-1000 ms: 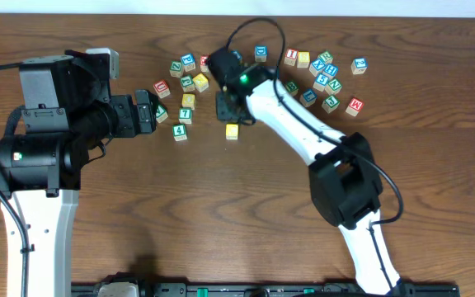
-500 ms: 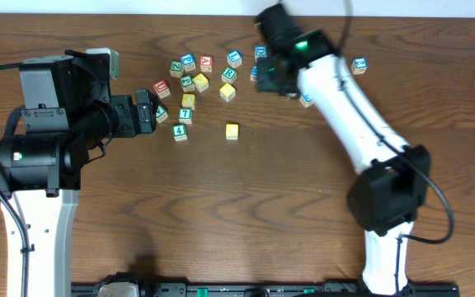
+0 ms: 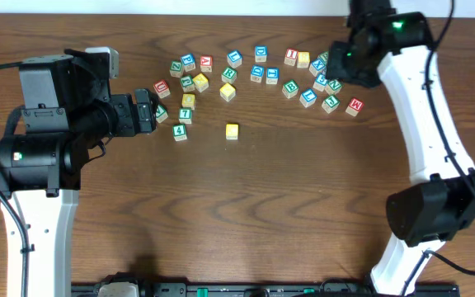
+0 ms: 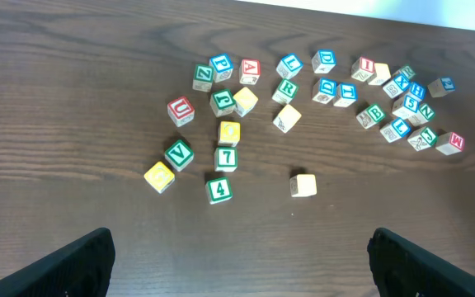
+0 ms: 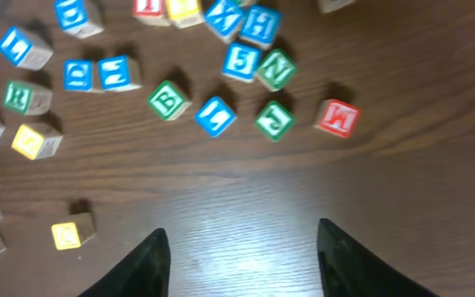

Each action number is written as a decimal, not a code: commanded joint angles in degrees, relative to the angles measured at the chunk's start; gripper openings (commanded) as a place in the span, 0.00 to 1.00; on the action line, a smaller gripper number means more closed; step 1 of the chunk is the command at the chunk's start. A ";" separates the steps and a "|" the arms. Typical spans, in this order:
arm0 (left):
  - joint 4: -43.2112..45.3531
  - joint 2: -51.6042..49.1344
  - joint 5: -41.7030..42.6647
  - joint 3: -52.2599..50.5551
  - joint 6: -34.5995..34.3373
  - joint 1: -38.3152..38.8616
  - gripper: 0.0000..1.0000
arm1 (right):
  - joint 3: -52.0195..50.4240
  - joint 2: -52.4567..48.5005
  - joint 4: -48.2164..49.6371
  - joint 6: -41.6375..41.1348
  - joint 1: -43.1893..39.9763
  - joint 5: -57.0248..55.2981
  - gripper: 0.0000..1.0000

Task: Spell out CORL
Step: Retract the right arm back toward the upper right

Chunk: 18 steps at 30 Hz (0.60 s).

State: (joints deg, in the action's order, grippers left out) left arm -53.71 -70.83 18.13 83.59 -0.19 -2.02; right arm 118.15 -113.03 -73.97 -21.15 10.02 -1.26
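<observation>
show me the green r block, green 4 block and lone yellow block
green R block (image 4: 285,89), left wrist view, top face
green 4 block (image 4: 218,189), left wrist view, top face
lone yellow block (image 3: 232,130), overhead view, top face

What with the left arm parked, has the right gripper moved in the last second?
Yes. The right gripper has swung rightward, from beside the lone yellow block to above the right-hand block cluster.
</observation>
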 commanded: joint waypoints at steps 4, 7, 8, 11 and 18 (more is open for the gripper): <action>-0.20 0.09 0.68 1.11 0.11 0.22 0.96 | 1.09 1.11 -0.48 2.82 -0.98 0.33 0.55; 0.24 0.11 2.19 1.11 -1.42 0.22 0.97 | 1.09 1.09 -0.39 2.82 -0.98 0.33 0.58; 0.24 0.13 2.21 1.11 -1.42 0.22 0.96 | 1.09 1.11 -0.42 2.82 -0.96 0.35 0.59; 0.26 0.07 2.23 1.11 -1.42 0.24 0.96 | 1.09 1.11 -0.44 2.82 -0.94 0.35 0.61; 5.60 -6.29 2.19 1.49 -2.16 1.25 0.96 | 1.09 1.09 -0.39 2.80 -0.94 0.35 0.63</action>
State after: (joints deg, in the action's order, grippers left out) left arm -49.45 -72.29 19.57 83.61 -1.54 -1.87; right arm 118.17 -112.99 -74.32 -18.96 9.19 -1.04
